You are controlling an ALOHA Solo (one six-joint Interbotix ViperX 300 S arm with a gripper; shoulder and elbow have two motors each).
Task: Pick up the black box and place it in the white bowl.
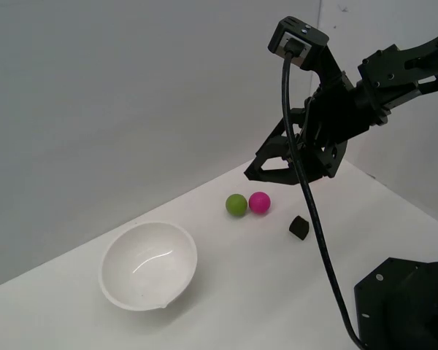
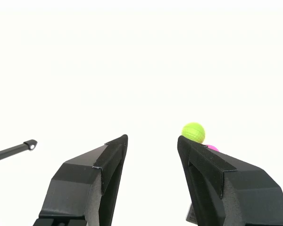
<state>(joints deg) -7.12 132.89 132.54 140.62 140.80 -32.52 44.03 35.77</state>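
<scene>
One black box (image 1: 298,227) on table, below raised gripper (image 1: 277,169); jaws apart, holding nothing.

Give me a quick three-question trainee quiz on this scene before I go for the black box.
1. True or false: the black box already lies inside the white bowl.
2. Which ball sits nearer the bowl in the exterior view: A) the green ball, B) the pink ball?
3. Fill in: the gripper hangs above the table with its jaws ____ and nothing between them.

Key
1. False: it rests on the table, on the exterior view's right of the balls.
2. A.
3. Open.
</scene>
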